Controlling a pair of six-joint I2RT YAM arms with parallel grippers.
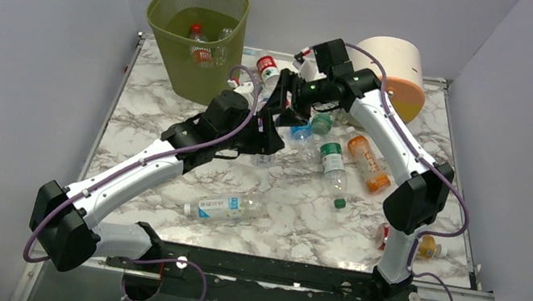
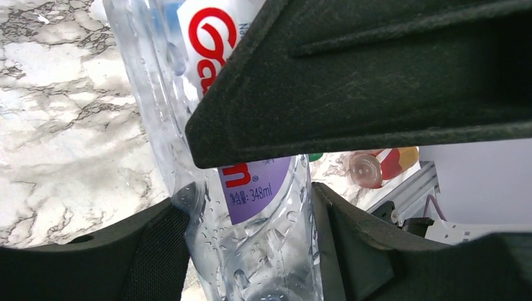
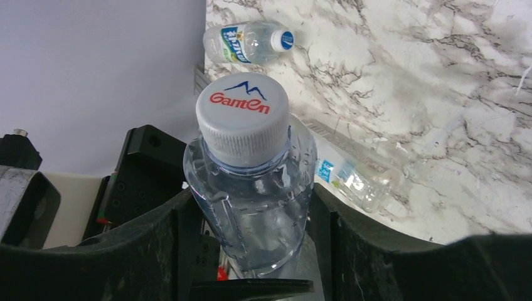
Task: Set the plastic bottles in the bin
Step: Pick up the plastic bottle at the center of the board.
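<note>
Both grippers are on one clear Ganten bottle (image 2: 263,244) with a white cap (image 3: 242,119) and a purple-and-white label. My left gripper (image 2: 248,210) is shut on its lower body. My right gripper (image 3: 251,207) is opening around its shoulder below the cap. In the top view the two grippers meet at mid-table, left (image 1: 272,137) and right (image 1: 281,100), just right of the olive-green mesh bin (image 1: 206,79), and they hide the bottle. The bin holds two bottles (image 1: 200,47). Several bottles lie on the table, among them an orange-filled one (image 1: 368,163).
A cream cylinder (image 1: 396,64) lies at the back right. A red-labelled bottle (image 1: 267,66) lies behind the grippers, a green-labelled one (image 1: 334,164) to their right, and a clear one (image 1: 225,207) near the front. Another bottle (image 1: 427,247) lies by the right arm's base.
</note>
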